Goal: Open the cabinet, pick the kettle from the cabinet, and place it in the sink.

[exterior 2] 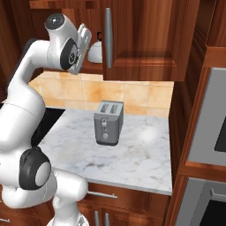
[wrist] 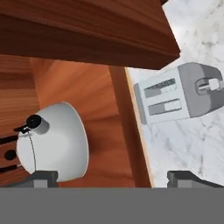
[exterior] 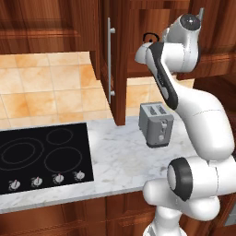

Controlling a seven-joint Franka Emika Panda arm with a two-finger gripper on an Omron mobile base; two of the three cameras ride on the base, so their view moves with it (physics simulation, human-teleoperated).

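The light is soft and even, and everything is easy to see. The pictures look a little coarse, with slightly jagged edges, but nothing is blurry and nothing bends at the sides.

The white marble counter (exterior 2: 132, 150) has a pale bright patch just to the right of the toaster (exterior 2: 108, 121). The toaster drops only a faint shadow. The cabinet (exterior: 69, 23) wood has a gentle shine, and its insides are darker. The robot arm (exterior: 198, 120) is bright white with soft grey shading. The kettle (wrist: 54, 140) looks smooth and pale, darker on one edge. The cooktop (exterior: 44, 156) is flat black with no glare.
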